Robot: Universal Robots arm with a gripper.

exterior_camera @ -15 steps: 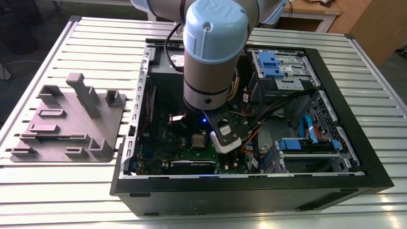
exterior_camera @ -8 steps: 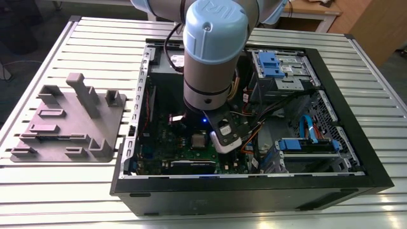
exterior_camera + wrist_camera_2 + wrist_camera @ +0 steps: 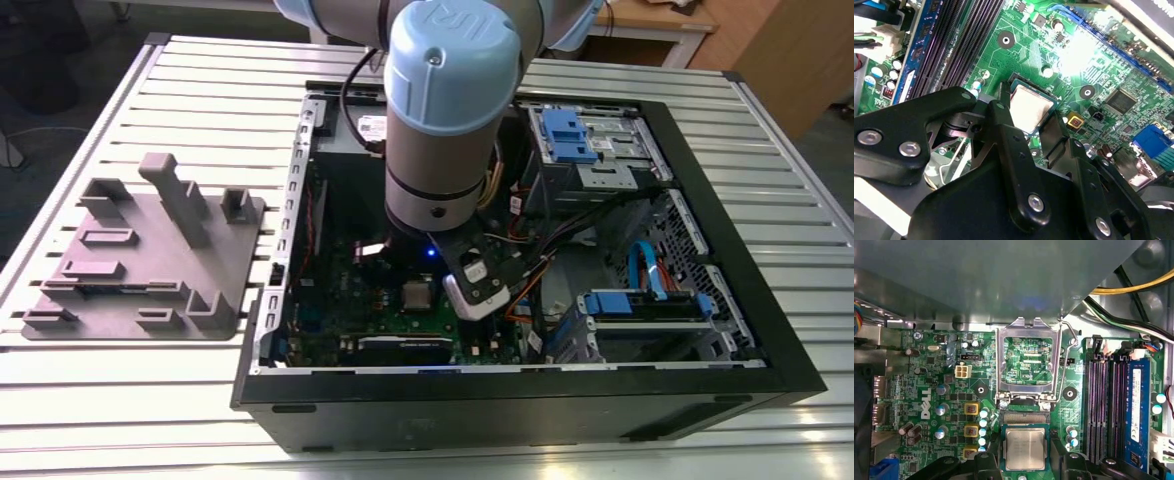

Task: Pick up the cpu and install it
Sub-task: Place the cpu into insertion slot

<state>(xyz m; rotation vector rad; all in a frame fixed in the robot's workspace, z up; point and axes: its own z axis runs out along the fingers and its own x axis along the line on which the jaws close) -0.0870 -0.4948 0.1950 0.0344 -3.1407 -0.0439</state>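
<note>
Your gripper (image 3: 1025,462) sits inside the case (image 3: 747,250), low over the motherboard (image 3: 929,390). In the first wrist view the cpu (image 3: 1025,449) lies flat in the socket (image 3: 1025,418), right under the gripper. The metal frame (image 3: 1028,360) stands flipped open beside it. Clamped on the cpu or loose? You cannot tell from here. A grey fixture (image 3: 140,250) rests on the table (image 3: 120,400), at the exterior view's left.

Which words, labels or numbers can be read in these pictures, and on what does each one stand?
motherboard: large white maker's mark, left unquoted; its fine white print is too small to read.
joint cap of the arm: raised logo, left unquoted.
cpu: markings on the metal top too faint to read.
memory module: label too small to read.
</note>
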